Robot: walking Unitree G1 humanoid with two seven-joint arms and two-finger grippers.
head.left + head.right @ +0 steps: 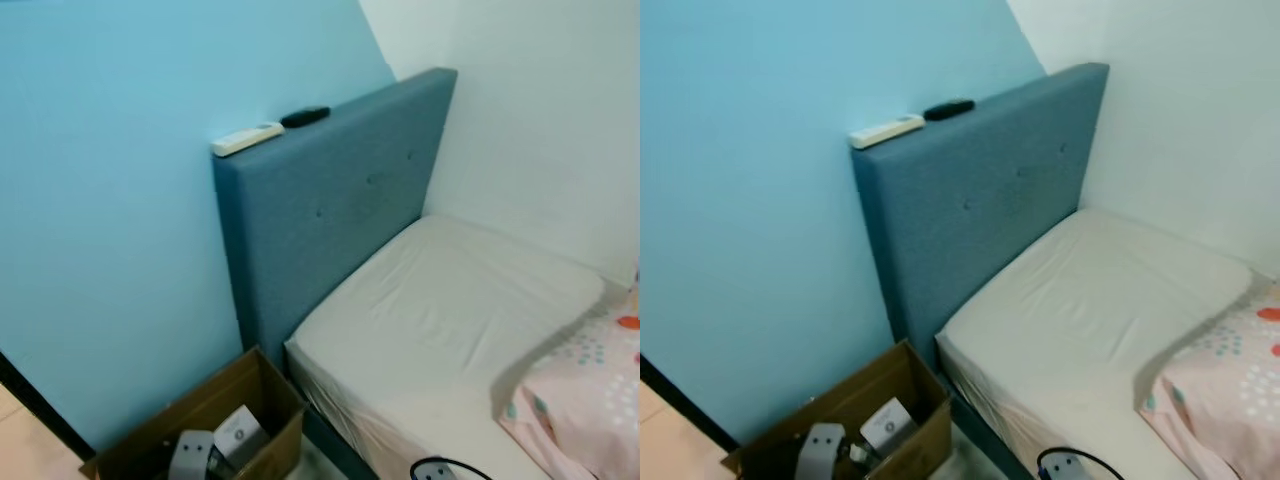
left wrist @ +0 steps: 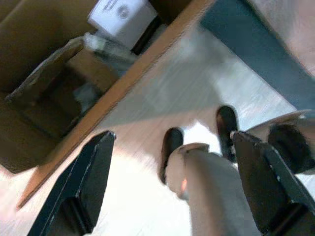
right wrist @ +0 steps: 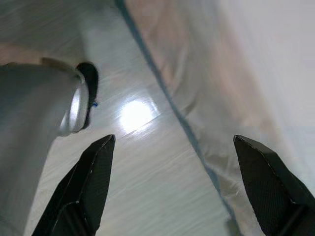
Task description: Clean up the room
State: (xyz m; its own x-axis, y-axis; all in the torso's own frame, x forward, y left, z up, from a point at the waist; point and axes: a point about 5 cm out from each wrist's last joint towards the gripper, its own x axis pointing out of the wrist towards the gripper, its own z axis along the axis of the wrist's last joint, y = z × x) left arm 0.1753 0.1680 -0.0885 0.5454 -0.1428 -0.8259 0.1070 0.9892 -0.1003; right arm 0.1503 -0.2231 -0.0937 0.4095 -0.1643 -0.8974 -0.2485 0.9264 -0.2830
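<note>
A bed with a bare cream mattress (image 1: 450, 320) and a blue padded headboard (image 1: 330, 210) stands against the light blue wall. A white remote (image 1: 247, 138) and a black remote (image 1: 304, 117) lie on the headboard's top edge. An open cardboard box (image 1: 215, 420) sits on the floor at the bed's head corner, holding a white carton (image 2: 123, 17) and other small items. My left gripper (image 2: 172, 137) hangs open over the wooden floor beside the box. My right gripper (image 3: 174, 140) hangs open over the floor along the bed's side (image 3: 197, 88). Neither holds anything.
A pink patterned pillow (image 1: 585, 385) lies on the mattress at the right. A black cable loop (image 1: 450, 468) on my right arm shows at the mattress's near edge. A grey rounded piece (image 1: 190, 452) shows in front of the box. My own wheeled base stands on the floor.
</note>
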